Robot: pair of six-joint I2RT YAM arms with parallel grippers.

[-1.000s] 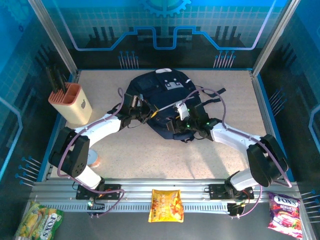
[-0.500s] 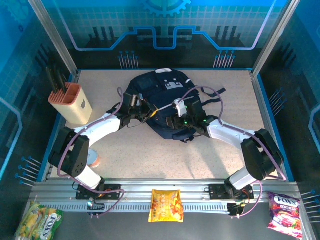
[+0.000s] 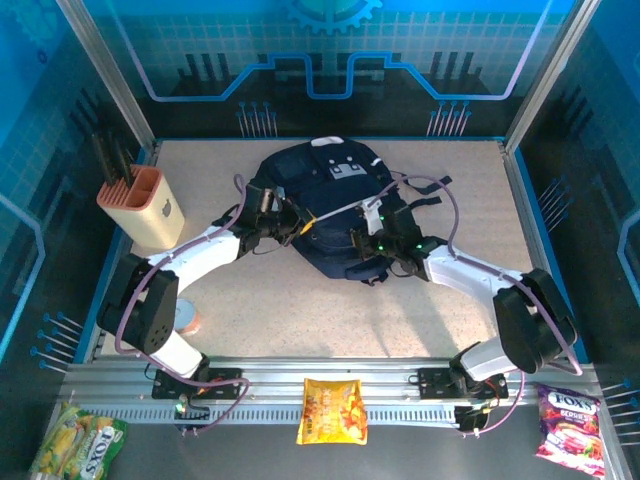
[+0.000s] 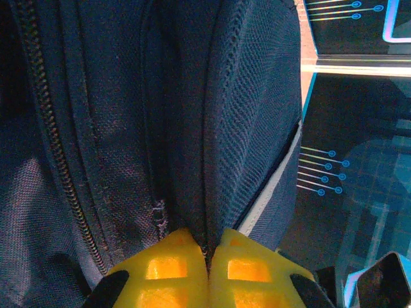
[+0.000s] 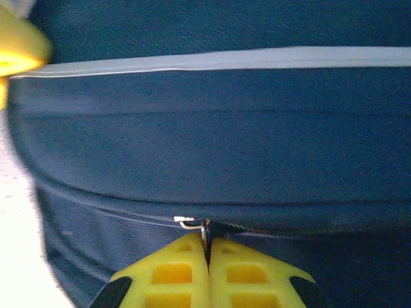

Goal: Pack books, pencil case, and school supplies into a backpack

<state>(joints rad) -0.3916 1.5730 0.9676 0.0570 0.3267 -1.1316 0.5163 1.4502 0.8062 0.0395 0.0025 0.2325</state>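
Left gripper first: on my left wrist feed its yellow fingers are pressed together at the bottom centre of the frame, pinching a ridge of navy fabric on the backpack. A zipper track runs down the left side of that view, just beside the pinched fold. Right gripper is also closed. At the bottom centre of the right wrist feed its fingertips meet on the small metal zipper pull, where a seam curves across the bag's lower panel. A pale trim line crosses the upper part of that frame.

From the overhead camera, the backpack lies flat in the upper middle of the table. The left gripper is on its left flank and the right gripper on its lower right edge, the two near each other but apart.

Further out, a peach-and-cream holder with black tools stands at the left edge of the table. A yellow snack bag sits at the bottom centre on the rail, and a pink snack bag at the bottom right corner.
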